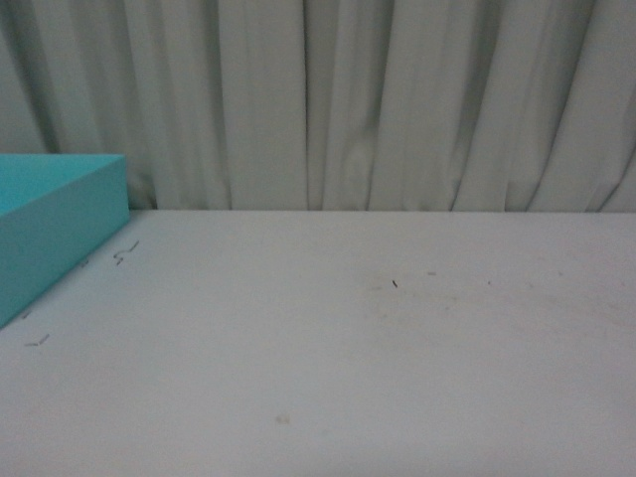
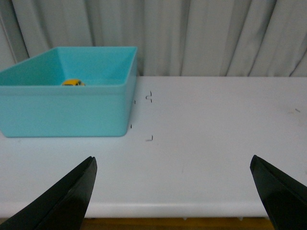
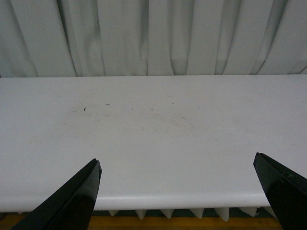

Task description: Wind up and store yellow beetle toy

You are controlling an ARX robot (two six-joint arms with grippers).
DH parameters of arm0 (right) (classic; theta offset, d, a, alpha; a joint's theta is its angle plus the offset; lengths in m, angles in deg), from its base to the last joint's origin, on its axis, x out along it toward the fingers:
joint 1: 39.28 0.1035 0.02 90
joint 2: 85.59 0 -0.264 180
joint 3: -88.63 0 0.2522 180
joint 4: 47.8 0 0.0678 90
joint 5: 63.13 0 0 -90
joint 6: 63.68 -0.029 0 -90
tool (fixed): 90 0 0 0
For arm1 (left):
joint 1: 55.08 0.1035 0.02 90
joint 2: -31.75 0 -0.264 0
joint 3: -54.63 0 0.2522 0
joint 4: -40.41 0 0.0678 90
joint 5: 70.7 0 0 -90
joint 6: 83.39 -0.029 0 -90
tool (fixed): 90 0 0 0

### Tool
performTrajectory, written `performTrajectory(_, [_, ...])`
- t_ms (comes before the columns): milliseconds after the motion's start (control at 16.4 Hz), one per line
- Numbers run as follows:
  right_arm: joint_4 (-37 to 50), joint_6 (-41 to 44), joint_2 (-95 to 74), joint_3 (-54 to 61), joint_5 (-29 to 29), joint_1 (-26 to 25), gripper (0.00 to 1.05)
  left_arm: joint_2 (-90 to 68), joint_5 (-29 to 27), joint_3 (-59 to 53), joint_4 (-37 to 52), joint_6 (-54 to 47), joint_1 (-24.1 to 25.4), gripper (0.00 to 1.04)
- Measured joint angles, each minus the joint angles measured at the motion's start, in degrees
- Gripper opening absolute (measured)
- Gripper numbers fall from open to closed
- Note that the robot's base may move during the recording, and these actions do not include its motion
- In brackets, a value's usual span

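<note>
Pleated pale grey-white curtain (image 1: 397, 99) fills the backdrop in all three views. White matte worktop (image 1: 348, 348) runs up to it, lightly scuffed, with a few small dark marks (image 2: 149, 96) near the bin. Turquoise rectangular plastic bin (image 2: 72, 110) sits on the worktop at the robot's left; front view catches only one corner of it (image 1: 60, 229). Left gripper (image 2: 172, 191) hangs over the near edge of the worktop, black fingers (image 2: 67, 196) spread wide, nothing between them, well apart from the bin. Right gripper (image 3: 177, 191) likewise: black fingers (image 3: 72, 199) spread wide, grasping nothing, over the near worktop edge. Neither arm shows in the front view. Small glossy yellow beetle toy (image 2: 73, 83) is inside the bin, on its floor toward the far wall; only the top of it shows over the near wall.
</note>
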Motion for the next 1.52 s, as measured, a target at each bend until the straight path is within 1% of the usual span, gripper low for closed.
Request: performTrajectory(1525, [-0.1,-0.2,0.0,0.0,0.0,0.0,0.98,0.0,0.0,0.0,-0.1,0.0,0.0,0.98])
